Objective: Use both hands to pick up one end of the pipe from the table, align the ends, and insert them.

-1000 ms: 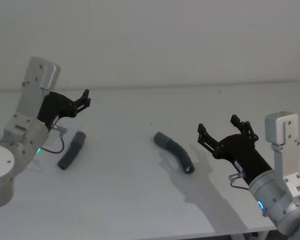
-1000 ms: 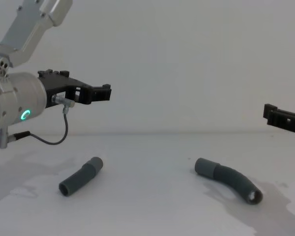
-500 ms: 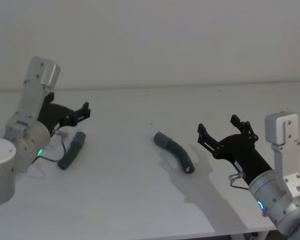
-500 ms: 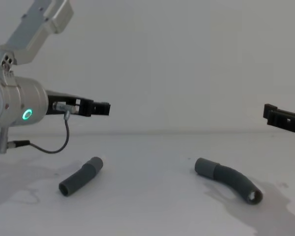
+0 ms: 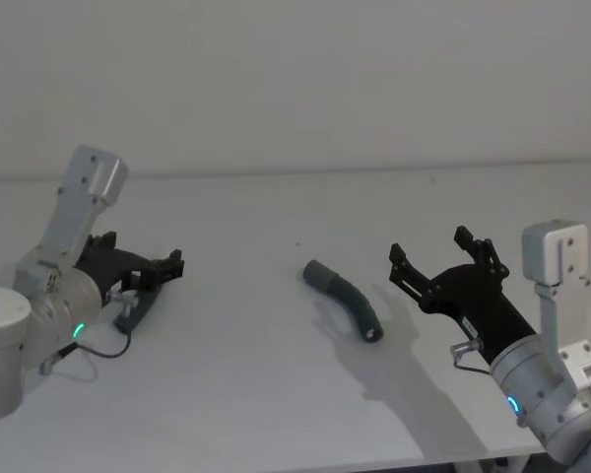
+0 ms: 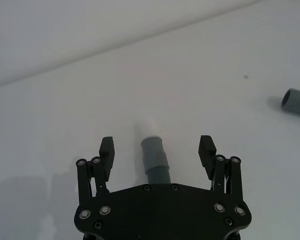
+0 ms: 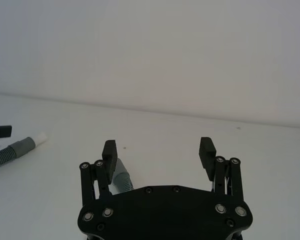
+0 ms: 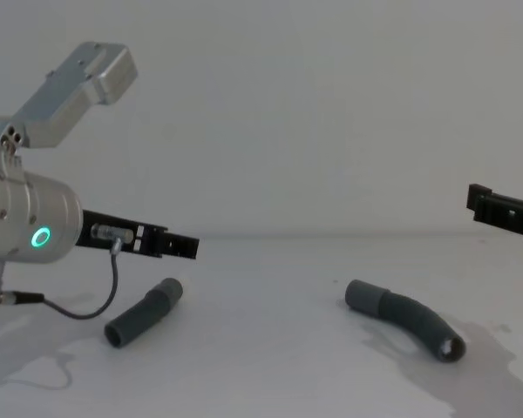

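Left gripper hung spread above my plug-tipped pipe piece — best lowered centred behind its cuff; right gripper spread, idle.

On the table, at about 9 o'clock in the head view, the straight pipe piece is mostly hidden behind the left gripper, and just a dark stub shows. In the left wrist view its ribbed length disappears under the gripper's palm, and the curved pipe piece is cut by the picture's edge. In the right wrist view the right gripper covers most of the curved piece. In the chest view, at 3 o'clock, the edge cuts off the right gripper.
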